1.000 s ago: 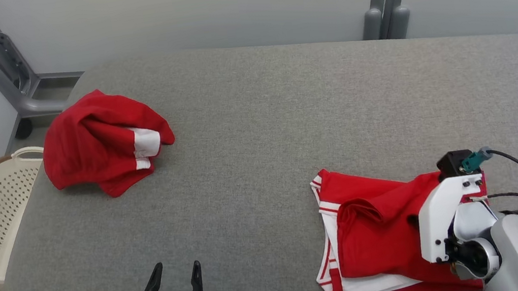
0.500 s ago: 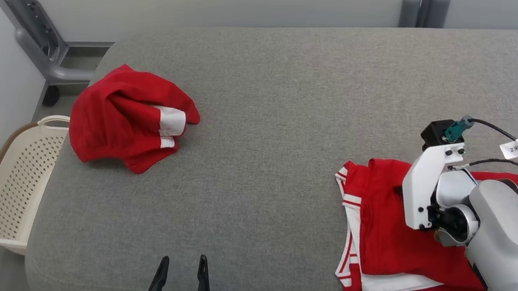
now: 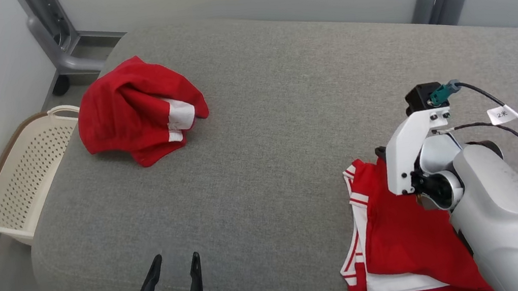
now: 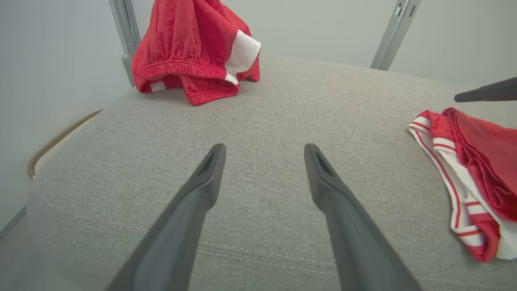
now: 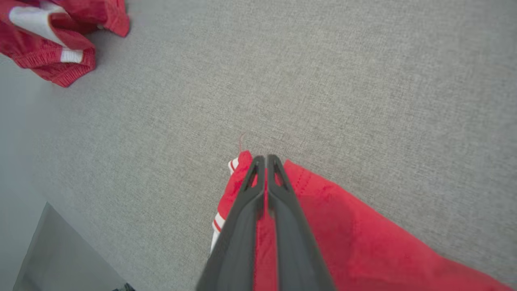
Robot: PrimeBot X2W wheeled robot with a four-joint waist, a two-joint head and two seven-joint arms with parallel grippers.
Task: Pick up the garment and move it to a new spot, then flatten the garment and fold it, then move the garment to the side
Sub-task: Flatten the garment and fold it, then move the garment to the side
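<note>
Right hand [image 5: 265,158] closed above garment [image 5: 343,234], basket [image 3: 17,176] beside cushion [image 3: 259,114]

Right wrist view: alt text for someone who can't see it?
The right gripper, fingers shut together, points at the corner of a red garment with white trim on a grey cushion. A second, crumpled red garment lies at the upper left.

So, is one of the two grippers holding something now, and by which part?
Nothing, it seems. The right gripper is shut with no cloth between its fingers, above the folded red and white garment. The left gripper is open and empty.
</note>
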